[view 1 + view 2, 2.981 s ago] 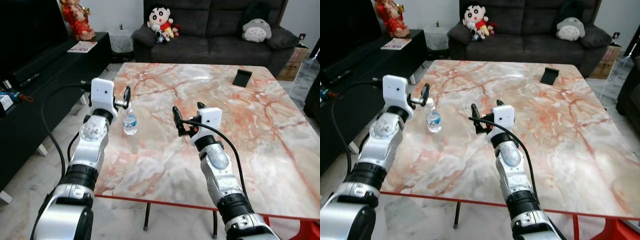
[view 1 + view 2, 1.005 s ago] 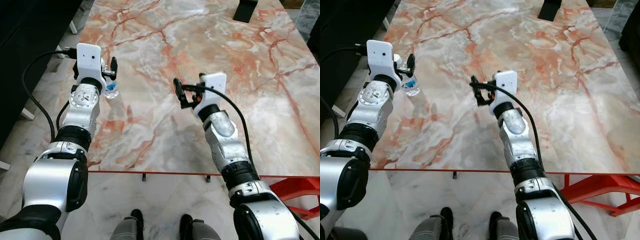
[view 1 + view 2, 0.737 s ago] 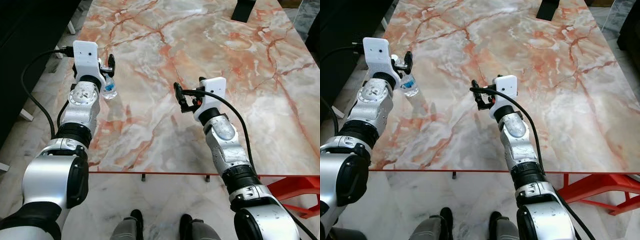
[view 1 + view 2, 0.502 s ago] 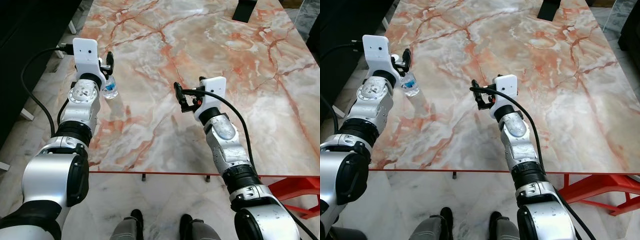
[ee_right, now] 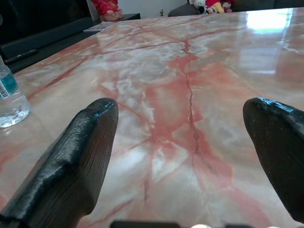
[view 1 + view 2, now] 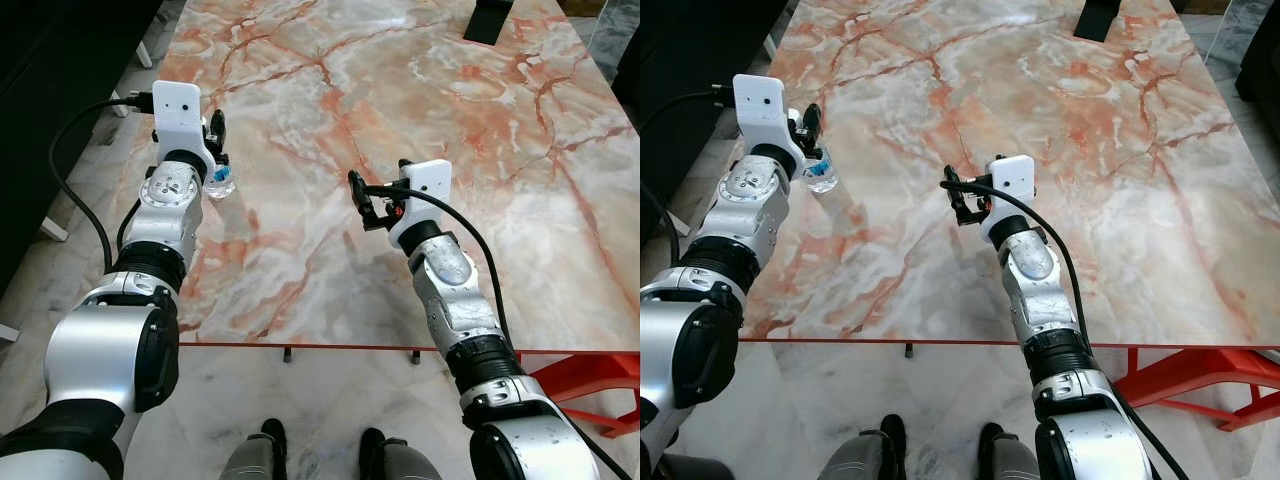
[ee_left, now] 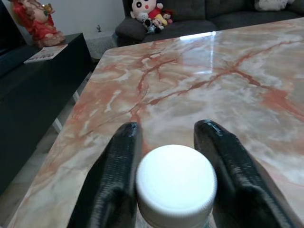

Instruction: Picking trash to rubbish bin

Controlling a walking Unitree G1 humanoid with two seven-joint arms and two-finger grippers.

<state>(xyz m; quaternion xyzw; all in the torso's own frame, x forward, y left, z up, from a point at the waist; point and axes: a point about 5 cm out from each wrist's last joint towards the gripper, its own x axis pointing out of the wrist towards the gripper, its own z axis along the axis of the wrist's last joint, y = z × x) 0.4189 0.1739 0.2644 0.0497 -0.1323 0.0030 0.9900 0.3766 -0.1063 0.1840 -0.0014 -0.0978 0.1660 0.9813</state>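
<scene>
Small water bottle (image 6: 220, 181) stands upright on the marble counter (image 6: 500, 200), near its left edge on the robot's left side. Clear body, blue label, white cap (image 7: 175, 178).

Left gripper (image 6: 214, 146) is right at the bottle, up at cap height. In the left wrist view the cap sits squarely between the two black fingers (image 7: 116, 175), one on each side. Fingers are close against the cap; the left one looks to be touching it, the other has at most a sliver of gap. Can't tell from these frames if it's a firm clamp. Fingers straddle the cap and neck, not the label part. Bottle base looks to rest on the counter in the head views.

Right gripper (image 6: 362, 199) hovers over the middle of the counter, well apart from the bottle. Its fingers (image 5: 76, 161) are spread wide with nothing between them, only marble surface. In the right wrist view the bottle shows off at the frame edge, beyond the finger on that side.

Other stuff: a dark object (image 6: 489, 20) stands at the far side of the counter, too small to identify. Left wrist view shows a sofa with plush toys (image 7: 149, 13) behind the counter, and a black TV cabinet (image 7: 33, 80) with a red figurine (image 7: 34, 21) on it. Robot's feet (image 6: 320, 455) are on pale floor tiles just in front of the counter's near edge.
</scene>
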